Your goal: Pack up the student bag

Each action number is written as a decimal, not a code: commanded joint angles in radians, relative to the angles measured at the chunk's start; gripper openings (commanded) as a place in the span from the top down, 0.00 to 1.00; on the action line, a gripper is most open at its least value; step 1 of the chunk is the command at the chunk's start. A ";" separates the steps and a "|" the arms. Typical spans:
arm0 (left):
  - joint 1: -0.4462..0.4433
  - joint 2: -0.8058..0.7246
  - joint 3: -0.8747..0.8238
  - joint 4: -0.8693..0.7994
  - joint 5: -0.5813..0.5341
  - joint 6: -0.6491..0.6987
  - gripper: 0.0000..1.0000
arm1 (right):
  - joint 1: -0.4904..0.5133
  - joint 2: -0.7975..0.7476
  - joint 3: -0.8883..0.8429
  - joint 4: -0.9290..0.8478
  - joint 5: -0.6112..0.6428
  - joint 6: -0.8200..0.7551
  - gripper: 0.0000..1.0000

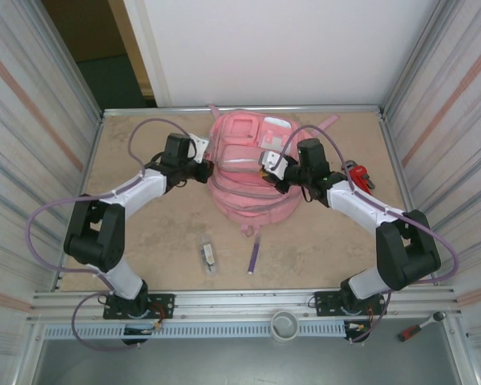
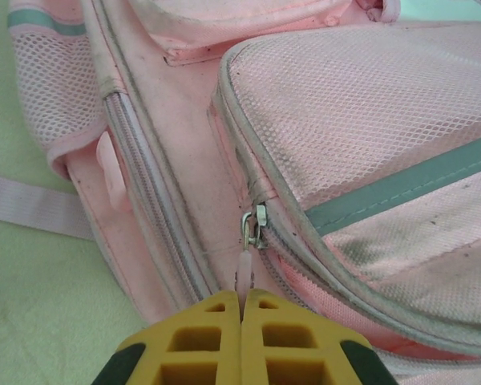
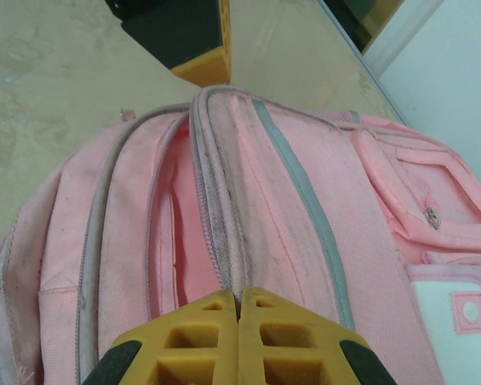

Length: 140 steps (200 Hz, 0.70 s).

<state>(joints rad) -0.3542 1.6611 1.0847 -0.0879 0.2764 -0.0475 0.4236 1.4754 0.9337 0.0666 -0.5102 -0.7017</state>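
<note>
Softness was what struck me first about the student bag. From above it lay slumped flat on the table, towards the far wall and between the two arms, a big pink backpack with paler patches at its far end. It looked light and limp to me, likelier to fold or drag than to lift cleanly, so I reckoned the zips and stitched edges were the sensible places to take hold. The left gripper sat at the bag's left flank and the right gripper on its upper face, and from that height I couldn't tell how their jaws stood. A purple pen and a small clear-looking item lay nearer the arm bases, well apart from the bag. Through the left wrist camera, the yellow pads of the left gripper were pressed together, with the pale tab of a zip pull running down into the seam between them, pinched as far as I could judge. Pink mesh crossed by a grey-green stripe covered the pocket beside it. Through the right wrist camera, the pads of the right gripper were likewise closed. They seemed to be nipping the grey zip band at the lip of a compartment that gaped open onto pink lining.
</note>
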 commanded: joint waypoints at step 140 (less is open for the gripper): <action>-0.032 -0.193 -0.103 0.253 0.355 0.612 0.18 | -0.028 0.003 0.183 -0.137 -0.171 0.090 1.00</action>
<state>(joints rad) -0.3431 1.4273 0.9051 0.1883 0.4831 0.2779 0.3927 1.4792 1.0569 -0.0700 -0.5827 -0.6456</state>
